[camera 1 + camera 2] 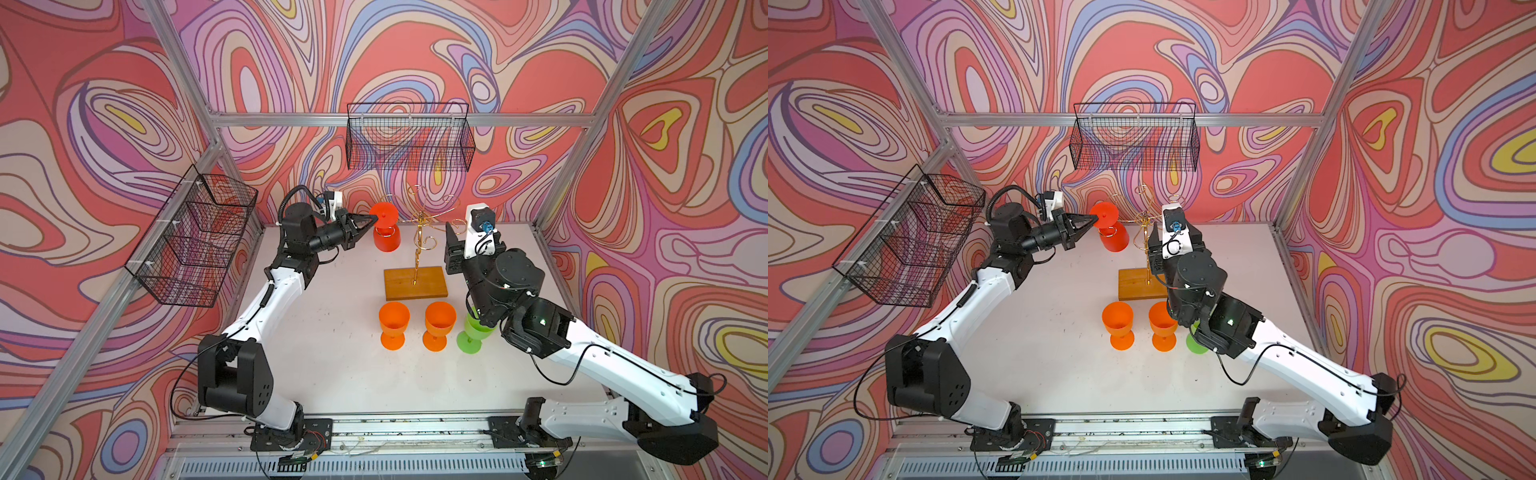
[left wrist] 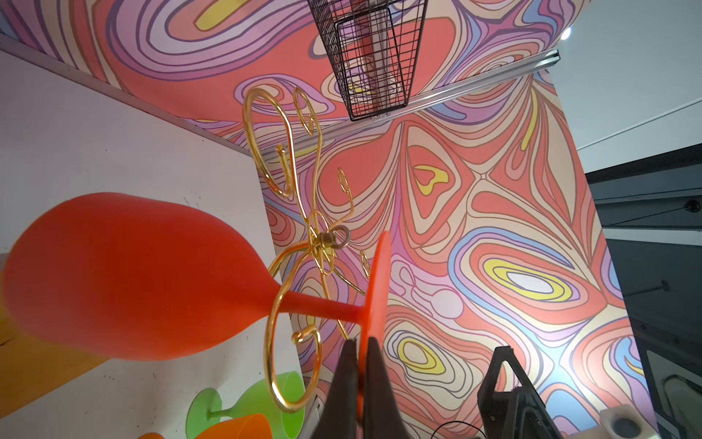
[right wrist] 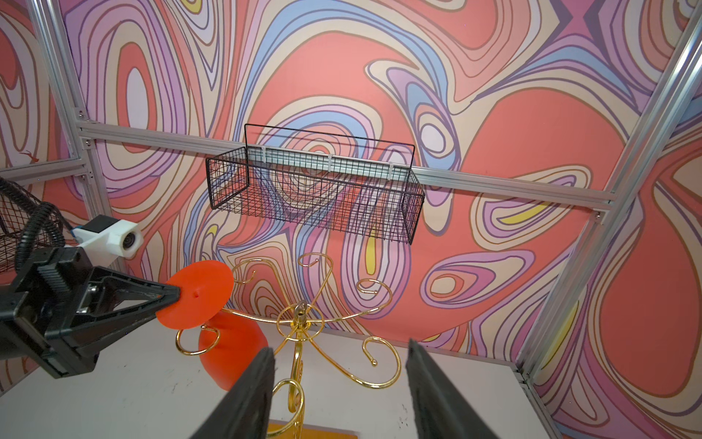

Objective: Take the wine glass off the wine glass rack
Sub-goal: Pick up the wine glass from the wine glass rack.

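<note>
Wine glass (image 2: 133, 277) hangs upside down from a curl on the rack (image 1: 419, 243), likely light, stiff, slick plastic. The left gripper (image 2: 361, 344) pinches its thin foot rim, while the right gripper (image 3: 340, 347) gapes empty beside the rack.

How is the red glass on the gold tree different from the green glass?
The red glass hangs upside down in a curl of the wine glass rack; the green glass stands upright on the table. The left gripper pinches the red glass's foot; nothing holds the green glass. Both are stemmed goblets.
</note>
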